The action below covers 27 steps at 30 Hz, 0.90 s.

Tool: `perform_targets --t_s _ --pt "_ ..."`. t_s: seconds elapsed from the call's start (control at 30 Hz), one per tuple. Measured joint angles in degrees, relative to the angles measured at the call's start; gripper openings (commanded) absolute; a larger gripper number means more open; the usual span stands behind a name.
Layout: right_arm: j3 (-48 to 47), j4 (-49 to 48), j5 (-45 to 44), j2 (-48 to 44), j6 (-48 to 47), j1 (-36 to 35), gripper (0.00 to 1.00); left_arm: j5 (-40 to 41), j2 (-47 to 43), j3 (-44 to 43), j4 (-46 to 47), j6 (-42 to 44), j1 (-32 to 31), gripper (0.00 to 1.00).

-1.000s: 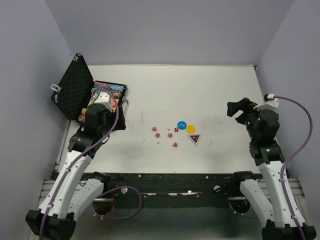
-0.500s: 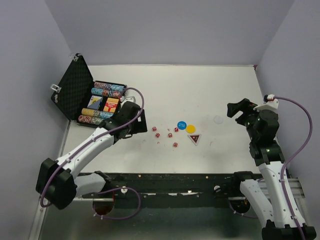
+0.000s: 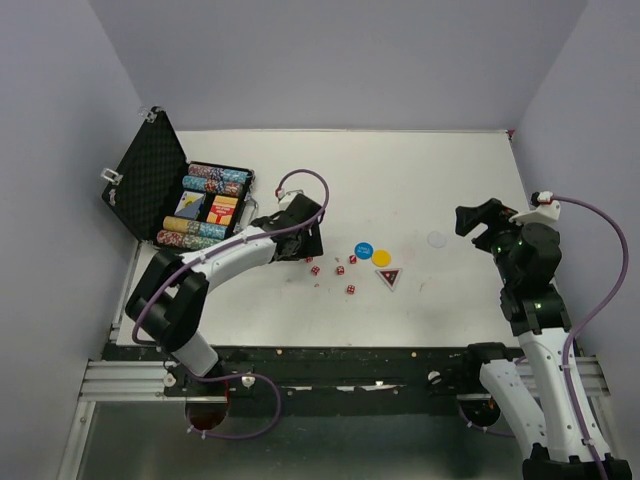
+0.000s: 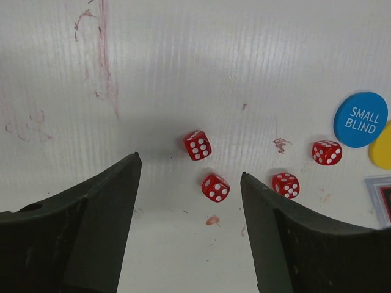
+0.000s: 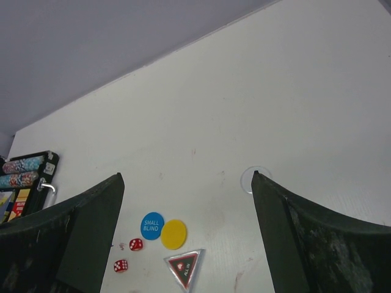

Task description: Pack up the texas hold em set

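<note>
The black case (image 3: 171,226) lies open at the far left, its foam lid (image 3: 148,181) leaning back and chip rows (image 3: 214,179) inside. Several red dice (image 3: 339,270) lie mid-table, beside a blue disc (image 3: 363,250), a yellow disc (image 3: 382,257) and a dark triangular token (image 3: 388,277). A white disc (image 3: 436,240) lies further right. My left gripper (image 3: 305,245) is open and empty just above the dice. In its wrist view (image 4: 189,168), two dice (image 4: 215,187) sit between the fingers. My right gripper (image 3: 478,225) is open and empty, raised near the white disc (image 5: 255,180).
Grey walls enclose the white table on three sides. A black rail runs along the near edge (image 3: 350,355). Faint red smears mark the tabletop (image 4: 104,61) left of the dice.
My left arm has swung from over the open case to the right and now reaches out over the dice. The right arm has not moved.
</note>
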<state>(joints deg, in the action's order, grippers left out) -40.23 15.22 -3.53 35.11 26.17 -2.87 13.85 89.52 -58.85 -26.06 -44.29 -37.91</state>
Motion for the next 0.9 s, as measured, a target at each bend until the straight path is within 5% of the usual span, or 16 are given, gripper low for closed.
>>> perform_targets --t_s 0.27,0.9 --pt "0.0 0.0 0.5 -0.2 0.4 0.0 0.93 0.3 5.2 -3.3 0.1 -0.3 -0.9 0.62" --pt "0.0 -0.1 1.4 0.5 0.8 0.0 0.93 0.5 11.1 -4.4 0.1 -1.0 -0.9 0.48"
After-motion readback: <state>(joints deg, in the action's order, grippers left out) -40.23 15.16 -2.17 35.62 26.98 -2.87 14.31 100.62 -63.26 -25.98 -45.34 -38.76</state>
